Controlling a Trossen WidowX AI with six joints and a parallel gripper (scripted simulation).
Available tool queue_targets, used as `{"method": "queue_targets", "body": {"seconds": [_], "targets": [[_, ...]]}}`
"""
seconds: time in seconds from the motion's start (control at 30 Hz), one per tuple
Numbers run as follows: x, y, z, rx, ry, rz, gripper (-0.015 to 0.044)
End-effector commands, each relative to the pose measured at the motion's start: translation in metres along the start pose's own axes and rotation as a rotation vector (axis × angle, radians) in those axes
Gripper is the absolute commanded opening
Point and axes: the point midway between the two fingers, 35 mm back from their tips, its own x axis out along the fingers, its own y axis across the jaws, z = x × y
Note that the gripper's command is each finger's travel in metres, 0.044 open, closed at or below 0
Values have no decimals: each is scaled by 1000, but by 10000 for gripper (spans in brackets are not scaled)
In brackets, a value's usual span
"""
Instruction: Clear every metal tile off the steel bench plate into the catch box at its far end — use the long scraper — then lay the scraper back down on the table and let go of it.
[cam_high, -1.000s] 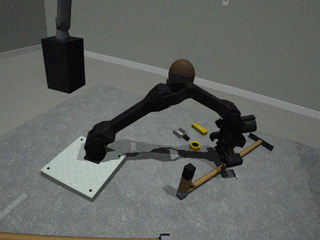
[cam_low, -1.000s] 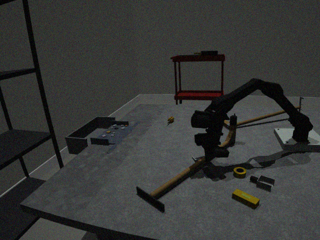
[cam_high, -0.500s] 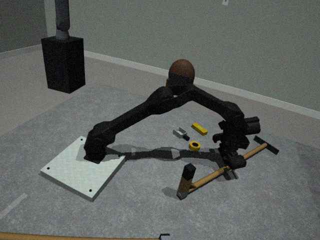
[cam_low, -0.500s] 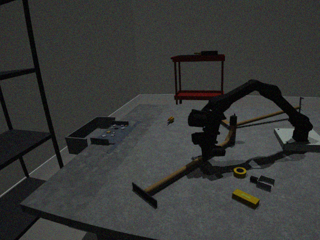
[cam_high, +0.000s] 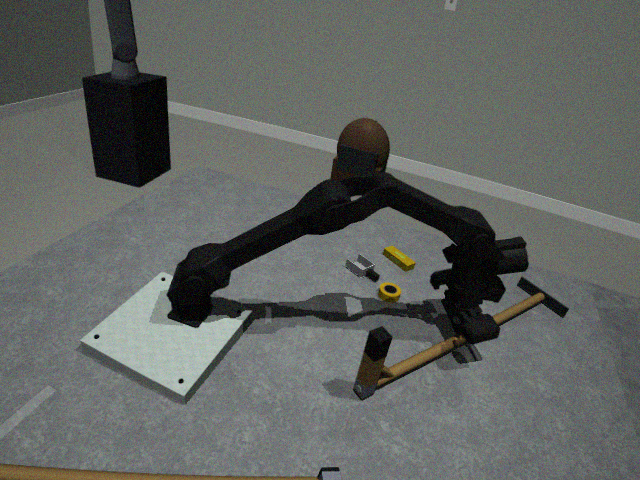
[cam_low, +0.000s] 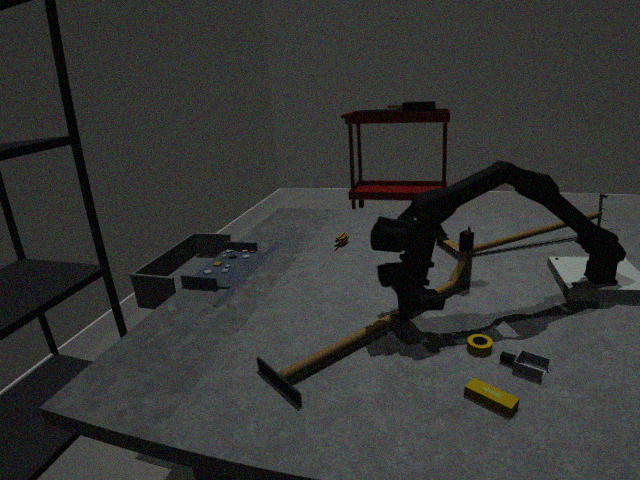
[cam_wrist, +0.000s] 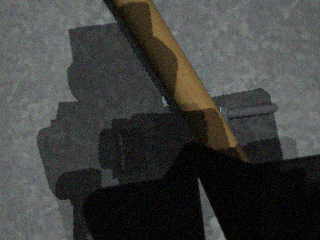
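Observation:
A long-handled tool (cam_high: 521, 308) (cam_low: 336, 351) (cam_wrist: 175, 70) with a wide black blade lies on the table; I cannot tell for certain that it is the long scraper. My gripper (cam_high: 459, 336) (cam_low: 401, 319) (cam_wrist: 191, 149) is shut, its tips low against the middle of this handle, with nothing seen between them. The handle's contact point is partly hidden by the fingers. In the exterior view, the steel bench plate (cam_low: 244, 268) bears several tiles (cam_low: 217, 264), white, orange and dark. The catch box (cam_low: 154, 290) stands at its left end; its floor is mostly hidden.
An upright block (cam_high: 373, 356) (cam_low: 466, 258) stands by the handle's near end. Another long wooden handle (cam_low: 527, 236) lies at the back. A tape roll (cam_high: 383, 295) (cam_low: 473, 349), metal bracket (cam_low: 529, 369) and yellow block (cam_high: 398, 258) (cam_low: 490, 396) lie nearby. A pale rod (cam_wrist: 250, 111) lies beside the handle.

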Motion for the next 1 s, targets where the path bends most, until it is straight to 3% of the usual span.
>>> {"method": "queue_targets", "body": {"seconds": [0.0,0.97], "targets": [[5,-7,1,1,4,-1,0],[8,-33,10,0,-1,-5,0]]}}
